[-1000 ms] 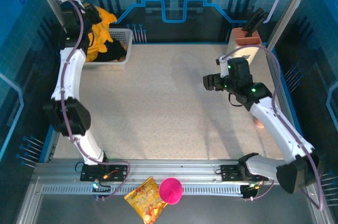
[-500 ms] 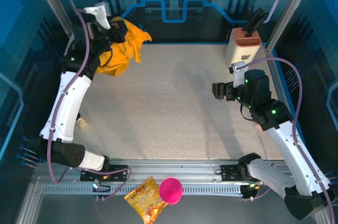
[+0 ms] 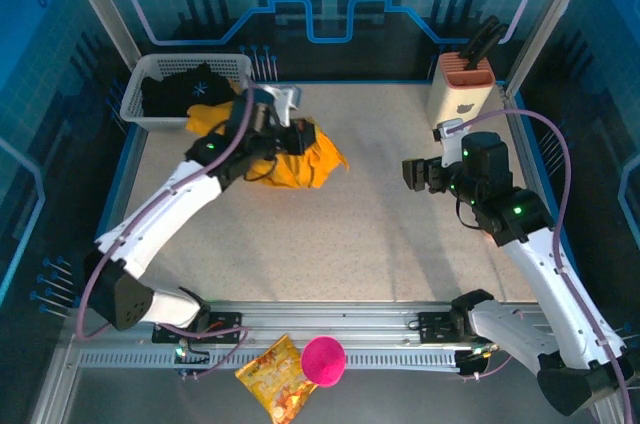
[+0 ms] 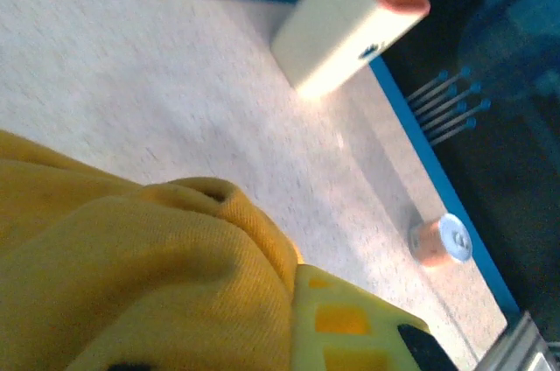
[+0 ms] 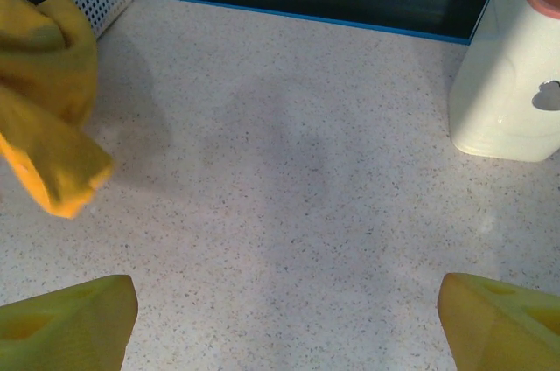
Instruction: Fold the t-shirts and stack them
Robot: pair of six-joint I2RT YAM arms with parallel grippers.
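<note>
- While bunched over the table, the mustard tee is clamped in the left gripper, just beside the basket.
- Black tee lies inside that basket.
- Right gripper, jaws wide apart, hovers well apart from both.

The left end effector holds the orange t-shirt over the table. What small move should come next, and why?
Probably lower the left end effector and lay the mustard tee on the bare table ahead. It hangs bunched from the shut grip, so folding cannot start, and the open right end effector stands apart, free to help spread it.
</note>
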